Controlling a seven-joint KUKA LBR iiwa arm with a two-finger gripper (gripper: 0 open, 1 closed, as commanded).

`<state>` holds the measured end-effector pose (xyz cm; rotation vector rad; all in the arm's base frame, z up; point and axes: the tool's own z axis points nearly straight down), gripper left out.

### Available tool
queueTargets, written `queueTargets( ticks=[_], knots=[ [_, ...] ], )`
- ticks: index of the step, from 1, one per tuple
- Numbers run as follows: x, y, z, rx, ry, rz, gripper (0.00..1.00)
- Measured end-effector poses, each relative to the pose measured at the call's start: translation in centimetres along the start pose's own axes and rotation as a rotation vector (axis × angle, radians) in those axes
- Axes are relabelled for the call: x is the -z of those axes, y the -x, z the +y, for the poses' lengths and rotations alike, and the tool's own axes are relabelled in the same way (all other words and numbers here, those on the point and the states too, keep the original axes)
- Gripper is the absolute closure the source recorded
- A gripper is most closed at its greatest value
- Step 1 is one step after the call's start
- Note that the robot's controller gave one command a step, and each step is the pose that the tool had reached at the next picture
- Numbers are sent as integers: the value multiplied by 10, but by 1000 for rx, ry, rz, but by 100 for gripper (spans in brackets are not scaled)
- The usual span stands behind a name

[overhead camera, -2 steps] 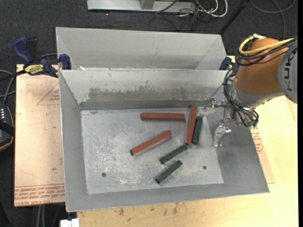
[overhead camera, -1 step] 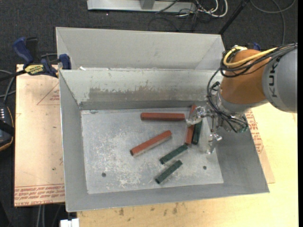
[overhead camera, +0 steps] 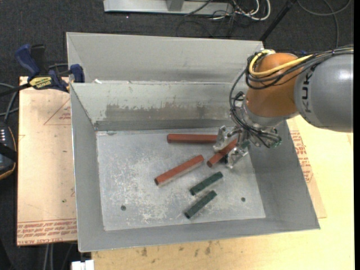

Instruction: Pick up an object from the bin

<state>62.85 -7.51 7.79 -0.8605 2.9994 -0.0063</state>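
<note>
My gripper is low in the right part of the bin, under the orange wrist cover. Its fingers stand on either side of a short red-brown stick that lies slanted there. A longer red-brown stick lies flat just left of it, near the back wall. Another red-brown stick lies slanted in the middle of the bin. Two dark green sticks lie below the gripper, toward the front.
The arm with its orange cover and cables hangs over the bin's right side. The bin's sloping walls rise close behind and to the right of the gripper. The left half of the floor is bare metal.
</note>
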Motion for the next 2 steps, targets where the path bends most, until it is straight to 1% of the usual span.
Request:
queueTargets(
  ticks=[1, 2],
  knots=[
    [0, 0, 0, 0, 0, 0, 100],
    [138, -15, -23, 647, 10, 10, 100]
  ],
)
